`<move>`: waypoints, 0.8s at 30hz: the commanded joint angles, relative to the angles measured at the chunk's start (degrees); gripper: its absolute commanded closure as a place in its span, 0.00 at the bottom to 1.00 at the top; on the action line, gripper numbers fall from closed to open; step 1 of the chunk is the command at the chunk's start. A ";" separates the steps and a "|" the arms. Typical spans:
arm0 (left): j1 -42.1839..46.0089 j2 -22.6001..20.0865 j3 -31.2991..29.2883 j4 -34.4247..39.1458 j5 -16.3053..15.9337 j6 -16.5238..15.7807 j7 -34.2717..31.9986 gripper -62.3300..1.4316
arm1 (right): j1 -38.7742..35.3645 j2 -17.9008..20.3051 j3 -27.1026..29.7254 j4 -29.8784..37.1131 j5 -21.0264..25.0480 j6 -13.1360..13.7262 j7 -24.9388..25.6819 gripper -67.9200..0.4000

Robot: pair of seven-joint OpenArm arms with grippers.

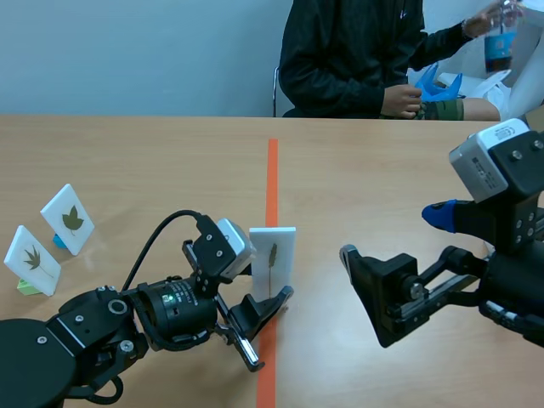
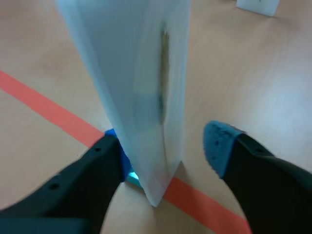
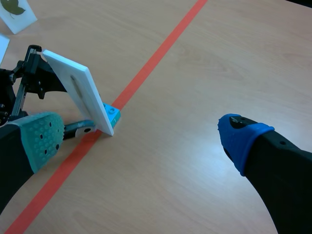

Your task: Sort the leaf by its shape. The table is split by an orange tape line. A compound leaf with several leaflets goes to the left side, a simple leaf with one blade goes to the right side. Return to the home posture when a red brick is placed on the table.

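Straddling the white upright card with a single narrow pressed leaf [image 1: 273,259], the left gripper [image 1: 265,327] lies low and turned sideways. Its jaws are released: one finger sits at the card's blue base [image 2: 127,170], seemingly touching, while the other pad [image 2: 219,146] stands apart. The card stands on the orange tape line [image 1: 272,170], toward the near edge of the wooden table [image 1: 170,153].

This looks like the grasping step. A one-blade leaf belongs on the right side, so the next move calls for clamping the card and carrying it across. The right gripper [image 1: 395,236] hovers over the right half, jaws apart, holding nothing.
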 commanded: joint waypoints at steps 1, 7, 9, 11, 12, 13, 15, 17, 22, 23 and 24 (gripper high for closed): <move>-0.63 0.17 0.07 0.92 -0.48 -0.09 -1.38 0.62 | 0.68 0.61 0.31 0.22 0.44 -0.07 1.03 0.02; -0.63 0.15 0.07 0.94 -0.48 -0.04 -1.36 0.85 | 0.68 0.61 0.31 0.22 0.44 -0.07 1.05 0.02; -0.52 0.15 0.04 1.14 -0.48 -0.07 -1.38 0.92 | 0.68 0.61 0.31 0.22 0.44 -0.07 1.05 0.02; 0.02 0.11 0.04 2.23 -0.52 -0.09 -1.38 0.92 | 0.68 0.61 0.31 0.22 0.44 -0.07 1.03 0.02; 0.48 -0.07 0.04 3.32 -0.52 -0.09 -1.20 0.92 | 0.68 0.61 0.31 0.22 0.44 -0.07 1.03 0.02; 1.11 -0.39 -0.02 4.74 -0.52 -0.09 -0.92 0.92 | 0.68 0.61 0.31 0.22 0.44 -0.07 1.07 0.02; 2.91 -1.31 -0.09 8.52 -0.57 0.11 0.20 0.92 | 0.74 0.61 0.31 0.22 0.44 -0.04 1.25 0.02; 5.20 -2.27 -0.98 12.72 -1.31 1.11 2.51 0.92 | 1.01 0.61 0.31 0.22 0.44 -0.04 1.49 0.02; 13.05 -4.39 -6.97 22.34 -6.34 1.46 7.74 0.92 | 1.62 0.61 0.33 0.22 0.46 -0.07 1.49 0.02; 14.95 -4.50 -8.55 24.02 -7.34 1.46 8.44 0.92 | 1.64 0.61 0.33 0.22 0.46 -0.07 1.51 0.02; 16.92 -4.50 -10.21 25.51 -8.33 1.49 8.87 0.92 | 1.64 0.61 0.33 0.22 0.46 -0.07 1.51 0.02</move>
